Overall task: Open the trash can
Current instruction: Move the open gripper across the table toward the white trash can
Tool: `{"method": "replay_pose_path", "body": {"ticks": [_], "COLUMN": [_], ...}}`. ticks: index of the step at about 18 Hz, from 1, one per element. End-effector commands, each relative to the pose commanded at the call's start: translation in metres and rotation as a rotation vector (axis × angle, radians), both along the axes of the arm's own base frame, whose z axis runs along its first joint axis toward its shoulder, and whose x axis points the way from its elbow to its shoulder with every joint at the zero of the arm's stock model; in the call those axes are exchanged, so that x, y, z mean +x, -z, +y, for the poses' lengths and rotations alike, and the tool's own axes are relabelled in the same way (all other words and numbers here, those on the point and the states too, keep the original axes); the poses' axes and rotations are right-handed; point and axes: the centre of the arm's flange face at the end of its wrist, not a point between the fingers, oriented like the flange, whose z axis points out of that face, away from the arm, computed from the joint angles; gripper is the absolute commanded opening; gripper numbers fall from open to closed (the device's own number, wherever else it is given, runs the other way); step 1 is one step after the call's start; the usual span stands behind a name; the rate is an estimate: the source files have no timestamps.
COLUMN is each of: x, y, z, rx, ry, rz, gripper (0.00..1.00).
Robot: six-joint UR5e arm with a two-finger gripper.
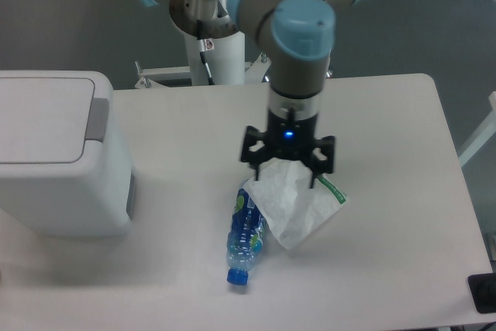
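The trash can (pixel 62 184) is a large boxy white bin at the left edge of the table. Its flat pale-grey lid (pixel 39 118) lies shut, with a grey hinge strip (pixel 98 118) on its right side. My gripper (pixel 286 171) hangs over the middle of the table, well to the right of the bin and apart from it. Its jaws point down and are spread open, well above a crumpled white paper (pixel 294 203). Nothing is held.
A clear plastic bottle (pixel 246 238) with a blue cap lies on the table beside the paper, left of and below the gripper. The paper has a green strip (pixel 333 190) at its right edge. The arm's base post (pixel 217 52) stands behind the table (pixel 387 153).
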Motion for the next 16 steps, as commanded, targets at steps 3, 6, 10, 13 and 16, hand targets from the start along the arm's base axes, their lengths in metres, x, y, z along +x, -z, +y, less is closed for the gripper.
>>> {"method": "replay_pose_path", "body": {"ticks": [3,6,10,13,16], "x": [0.011,0.026,0.063,0.076,0.090], "y": [-0.015,-0.032,-0.053,-0.046,-0.047], "z": [-0.003,-0.006,-0.017,-0.023,-0.023], "rx": [0.051,0.104,0.162,0.155,0.156], "ry": [0.008,0.009,0.022,0.026,0.007], "rz": [-0.037,-0.081,-0.126,-0.142,-0.163], "gripper": [1.00,1.00,1.00,1.00,1.00]}}
